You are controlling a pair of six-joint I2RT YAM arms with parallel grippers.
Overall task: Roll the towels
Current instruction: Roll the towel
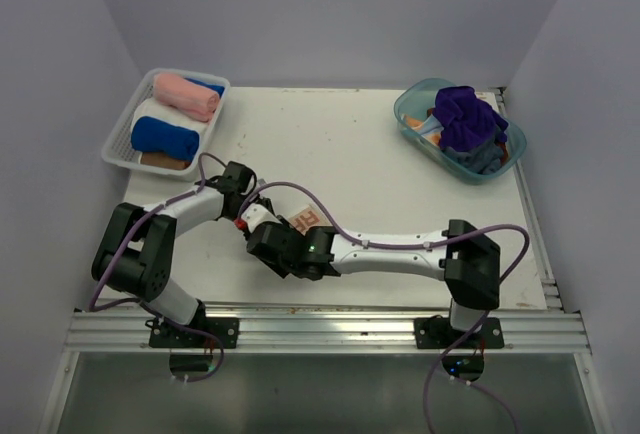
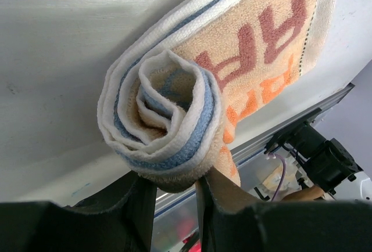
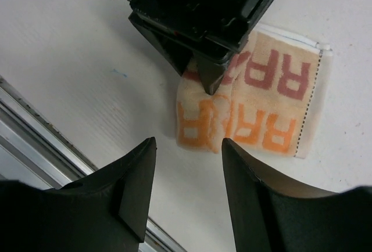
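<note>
The printed cream, orange and light-blue towel [image 2: 256, 49] lies on the white table just in front of the arm bases. Its near part is wound into a loose roll [image 2: 163, 124]. My left gripper [image 2: 174, 185] is shut on the bottom of that roll, one finger on each side. In the top view the towel [image 1: 305, 220] shows only as a small patch between the two wrists. My right gripper [image 3: 189, 147] hovers open just short of the towel's [image 3: 273, 112] orange-lettered edge, holding nothing. The left arm's black fingers [image 3: 206, 72] press on the cloth there.
A white mesh basket [image 1: 115, 144] at the back left holds rolled pink [image 1: 185, 96], white [image 1: 165, 114] and blue [image 1: 163, 137] towels. A clear teal tub [image 1: 405, 104] at the back right holds a purple towel [image 1: 465, 114] and other cloths. The table's metal front rail [image 1: 330, 329] runs in front of the grippers.
</note>
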